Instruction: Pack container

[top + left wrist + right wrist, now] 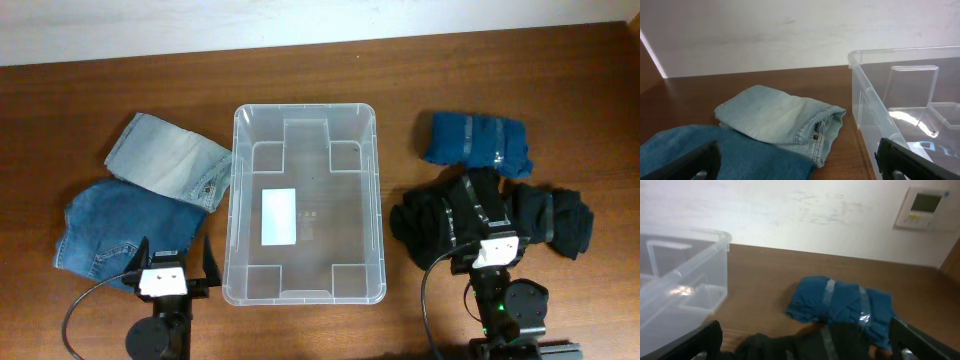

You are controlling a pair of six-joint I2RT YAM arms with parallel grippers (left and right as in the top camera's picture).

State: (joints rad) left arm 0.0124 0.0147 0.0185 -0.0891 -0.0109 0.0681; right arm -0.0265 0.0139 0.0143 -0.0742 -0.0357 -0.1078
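The clear plastic container (232,200) sits empty at the table's middle, a white label on its floor; it also shows in the left wrist view (865,100) and the right wrist view (695,270). Left of it lie folded light-blue jeans (170,158) (780,117) overlapping folded darker-blue jeans (110,228) (740,155). Right of it lie a blue taped bundle (475,142) (840,302) and a black taped garment (480,215) (805,347). My left gripper (170,260) (800,172) is open over the dark jeans' near edge. My right gripper (495,255) (805,352) is open over the black garment's near edge.
A pale wall runs along the table's far edge. A thermostat panel (924,207) hangs on the wall at the right. Bare wood shows behind the container and between it and the clothes.
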